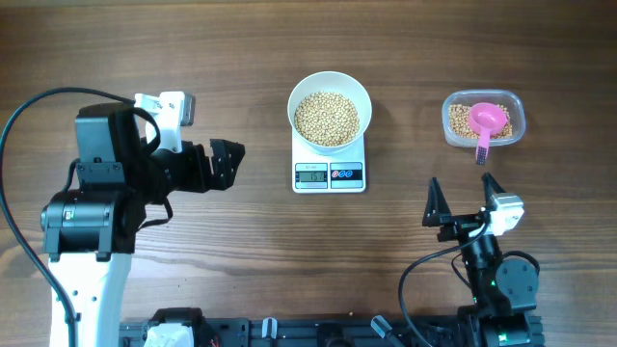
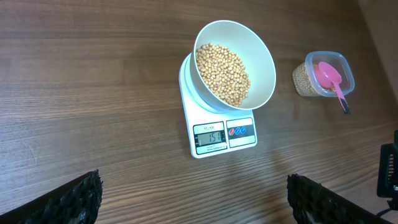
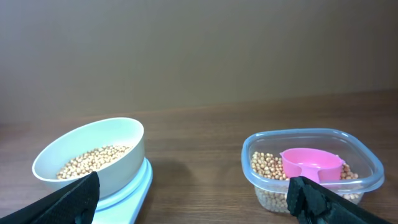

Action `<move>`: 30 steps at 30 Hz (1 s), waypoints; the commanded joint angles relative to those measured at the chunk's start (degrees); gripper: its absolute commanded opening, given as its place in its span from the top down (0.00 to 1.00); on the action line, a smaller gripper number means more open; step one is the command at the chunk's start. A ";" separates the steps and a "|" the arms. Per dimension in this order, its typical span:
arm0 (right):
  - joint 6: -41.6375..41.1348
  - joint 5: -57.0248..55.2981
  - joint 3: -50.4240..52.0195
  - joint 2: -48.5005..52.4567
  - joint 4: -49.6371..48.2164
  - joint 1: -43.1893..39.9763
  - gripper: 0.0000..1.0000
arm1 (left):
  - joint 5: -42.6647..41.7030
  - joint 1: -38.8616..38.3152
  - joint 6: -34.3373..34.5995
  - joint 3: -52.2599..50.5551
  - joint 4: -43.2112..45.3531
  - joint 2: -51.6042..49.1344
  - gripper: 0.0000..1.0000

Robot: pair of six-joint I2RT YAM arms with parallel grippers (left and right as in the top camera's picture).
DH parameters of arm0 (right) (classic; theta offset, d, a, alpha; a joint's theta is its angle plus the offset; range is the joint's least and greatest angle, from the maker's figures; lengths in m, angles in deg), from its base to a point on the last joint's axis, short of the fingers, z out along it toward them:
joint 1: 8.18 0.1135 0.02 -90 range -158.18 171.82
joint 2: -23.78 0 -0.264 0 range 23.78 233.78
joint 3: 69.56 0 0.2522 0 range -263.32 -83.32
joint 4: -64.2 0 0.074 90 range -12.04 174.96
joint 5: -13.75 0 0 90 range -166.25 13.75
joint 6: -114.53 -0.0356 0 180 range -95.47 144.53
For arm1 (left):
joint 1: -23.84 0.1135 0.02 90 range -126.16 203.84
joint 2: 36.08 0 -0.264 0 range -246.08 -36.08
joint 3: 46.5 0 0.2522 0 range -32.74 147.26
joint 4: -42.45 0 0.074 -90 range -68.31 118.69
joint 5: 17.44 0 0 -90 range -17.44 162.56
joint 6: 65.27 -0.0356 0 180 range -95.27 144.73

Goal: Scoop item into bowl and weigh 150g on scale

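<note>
Left gripper (image 1: 229, 164) and right gripper (image 1: 460, 181) gape wide, empty; bowl (image 2: 264, 74) of beans (image 1: 326, 118) sits on scale (image 1: 330, 175); pink scoop (image 1: 489, 120) in tub (image 1: 522, 120).

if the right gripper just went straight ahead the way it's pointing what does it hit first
Probably nothing on the table; it would pass over the clear tub of beans, which sits ahead, in line with the right gripper's right-hand finger. The bowl on the scale lies further left. Height is hard to judge.
</note>
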 commanded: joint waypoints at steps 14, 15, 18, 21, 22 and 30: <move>5.42 1.33 0.37 -0.90 -0.07 0.24 0.00 | -0.90 0.26 -1.11 0.87 0.02 -0.17 0.00; 5.42 1.33 0.37 -0.90 -0.07 0.24 0.00 | -0.90 0.26 -1.11 0.87 0.00 -0.17 0.00; 5.42 1.33 0.37 -0.90 -0.07 0.24 0.00 | -0.90 0.26 -1.11 0.87 0.00 -0.17 0.00; 5.42 1.33 0.37 -0.90 -0.07 0.24 0.00 | -0.90 0.26 -1.11 0.87 0.02 -0.17 0.00; 5.42 1.33 0.37 -0.90 -0.07 0.24 0.00 | -0.90 0.26 -1.11 0.87 0.02 -0.17 0.00; 5.40 1.33 0.37 -0.90 -0.07 0.24 0.00 | -0.90 0.26 -1.11 0.87 0.00 -0.17 0.00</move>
